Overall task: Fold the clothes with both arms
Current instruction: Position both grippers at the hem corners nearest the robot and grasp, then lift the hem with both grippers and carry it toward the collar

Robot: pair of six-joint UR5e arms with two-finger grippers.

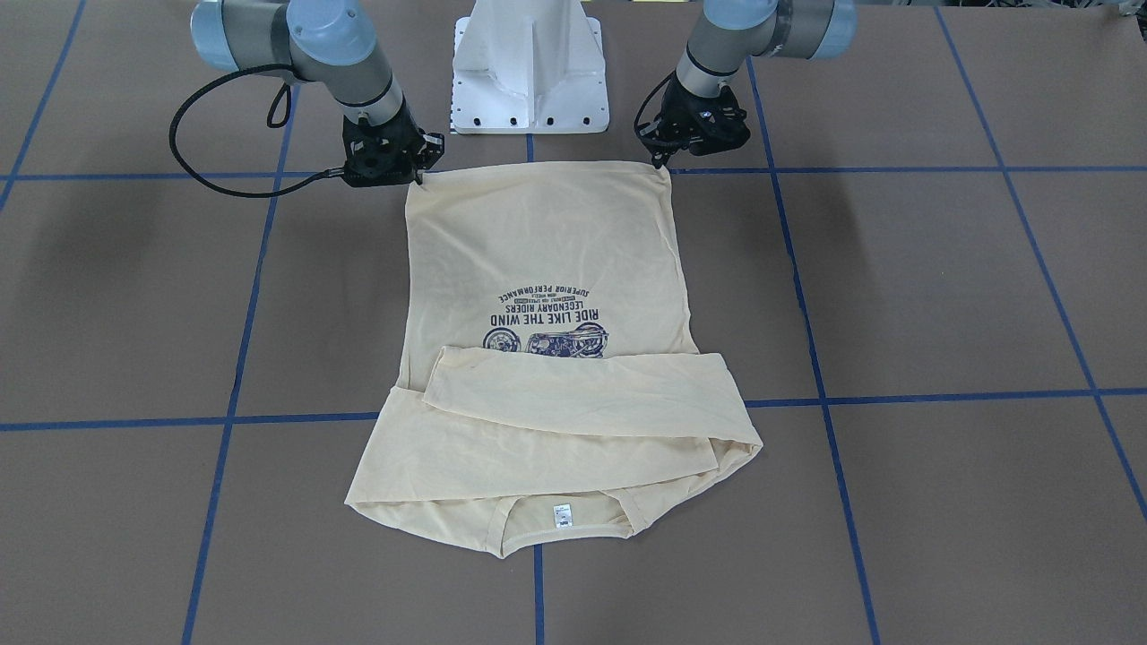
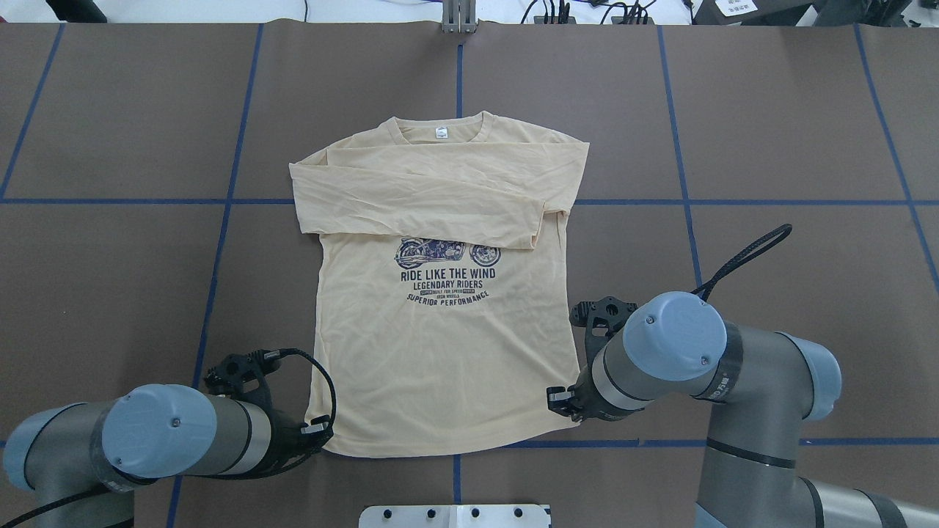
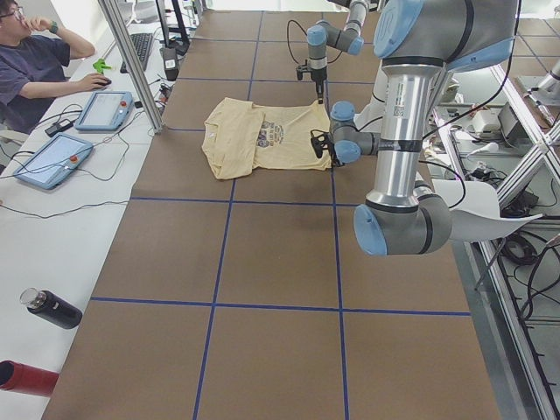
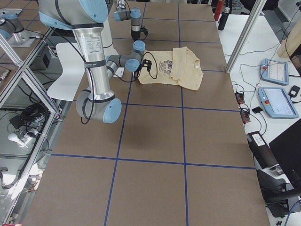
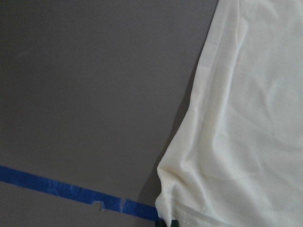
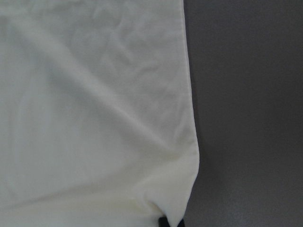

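Left fingers (image 2: 317, 434) look pinched on the near hem corner of the shirt (image 2: 440, 352), flat mid-desk (image 2: 110, 257), sleeves folded across its chest. Thin, limp, light cloth, best held by corners. Right fingers (image 2: 568, 402) pinch the other.

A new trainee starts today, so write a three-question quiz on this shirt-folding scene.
1. True or false: both sleeves of the cream long-sleeved shirt lie folded across its chest.
2. The jaws of the left arm and right arm are at: A the collar; B the hem corners; C the cuffs.
3. What does the largest line of the navy print read?
Key: 1 true; 2 B; 3 RIDE LIKE THE WIND.
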